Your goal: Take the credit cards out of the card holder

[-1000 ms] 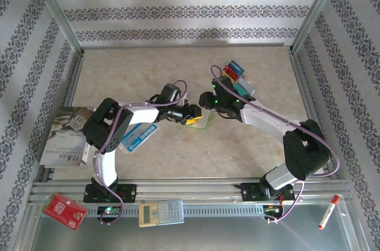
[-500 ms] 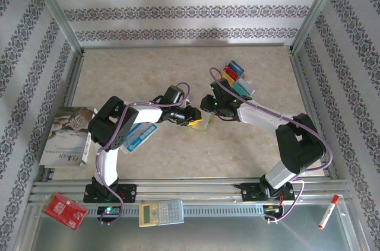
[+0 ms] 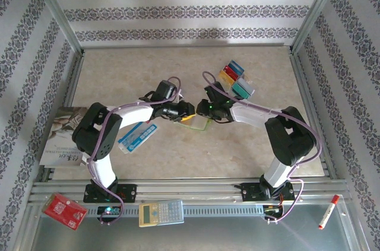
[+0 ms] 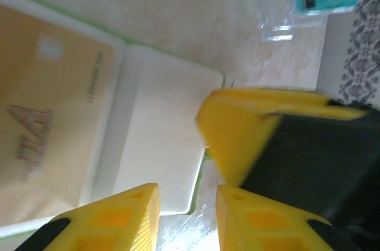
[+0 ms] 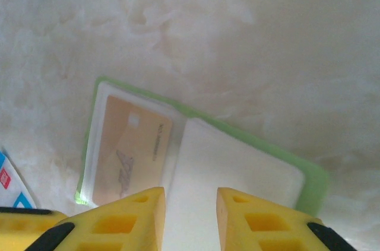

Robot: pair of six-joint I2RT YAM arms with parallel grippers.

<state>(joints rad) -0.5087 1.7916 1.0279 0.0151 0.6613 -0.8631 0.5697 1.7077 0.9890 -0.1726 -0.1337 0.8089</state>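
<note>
Both arms had drawn closer since a second earlier. The left gripper (image 4: 187,203) and right gripper (image 5: 191,200) met nose to nose, each with jaws narrowly apart and clasping nothing visible. They hung over the card holder (image 5: 237,168), which lay open mid-table (image 3: 148,73). One tan card (image 5: 129,150) sat in its pocket, while freed credit cards (image 3: 234,80) lay heaped far right. The job looked nearly finished.

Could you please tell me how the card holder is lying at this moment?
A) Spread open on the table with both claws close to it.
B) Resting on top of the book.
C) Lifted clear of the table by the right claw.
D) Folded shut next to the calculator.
A: the card holder is spread open on the table, with the left claw and right claw at its edges.
</note>
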